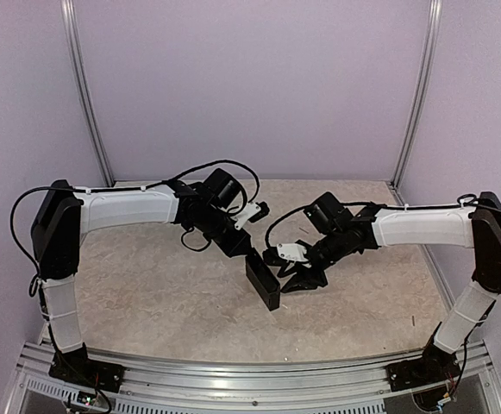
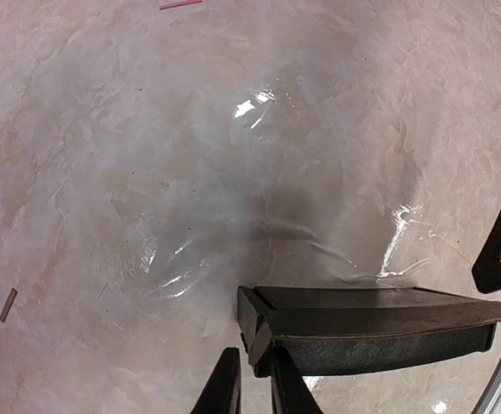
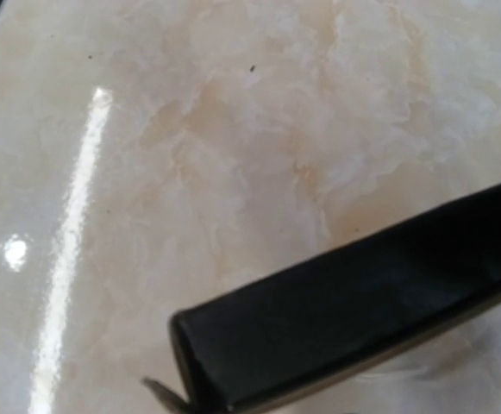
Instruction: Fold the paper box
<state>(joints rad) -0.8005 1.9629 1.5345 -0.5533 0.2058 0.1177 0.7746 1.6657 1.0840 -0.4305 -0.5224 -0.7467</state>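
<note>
The paper box (image 1: pixel 264 285) is a slim matte black box held on edge above the table between my two grippers. My left gripper (image 1: pixel 250 253) is at its far end. In the left wrist view my gripper (image 2: pixel 257 384) has a narrow gap between its fingers, and the right finger (image 2: pixel 289 388) touches the end flap of the box (image 2: pixel 379 328). My right gripper (image 1: pixel 283 272) is against the box's right side. In the right wrist view the box (image 3: pixel 362 310) fills the lower frame and hides my fingers.
The beige marbled table (image 1: pixel 147 285) is walled by lilac panels with metal posts (image 1: pixel 86 95). A metal rail (image 1: pixel 250 379) runs along the near edge. A small pink scrap (image 2: pixel 179 4) lies on the table far from the box.
</note>
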